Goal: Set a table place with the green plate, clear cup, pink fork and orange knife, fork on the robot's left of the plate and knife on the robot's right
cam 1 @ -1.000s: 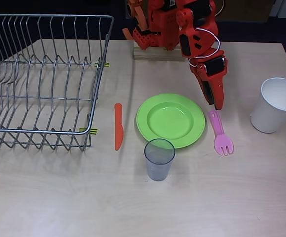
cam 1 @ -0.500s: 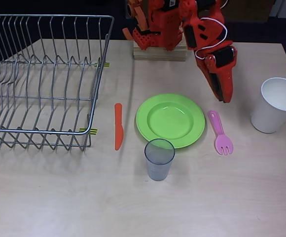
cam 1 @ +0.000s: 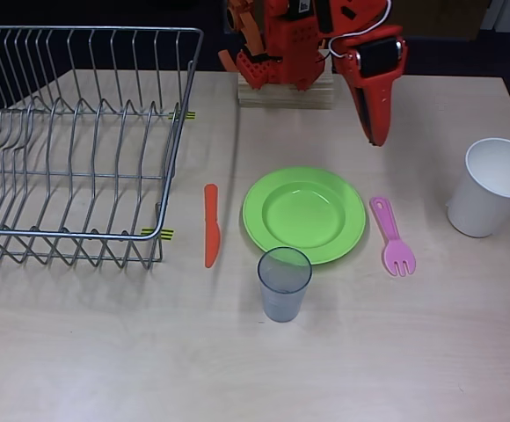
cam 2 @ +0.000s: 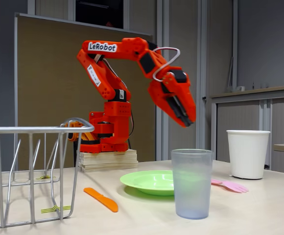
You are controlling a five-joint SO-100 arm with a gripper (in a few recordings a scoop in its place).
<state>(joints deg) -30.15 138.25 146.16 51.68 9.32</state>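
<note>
plate: green plate (cam 1: 304,214) in the middle of the table (cam 1: 105,352)
cup: clear cup (cam 1: 283,283) upright, just below the plate's rim
fork: pink fork (cam 1: 394,237) right of the plate, tines toward the bottom
knife: orange knife (cam 1: 211,225) left of the plate, beside the wire rack (cam 1: 70,145)
white cup (cam 1: 492,186): far right
gripper (cam 1: 377,136): pointing down, above the fork, holding nothing

Count: one green plate (cam 1: 304,214), one clear cup (cam 1: 283,283), one pink fork (cam 1: 393,236), one orange knife (cam 1: 211,225), one white cup (cam 1: 492,186), one wire dish rack (cam 1: 70,141).
</note>
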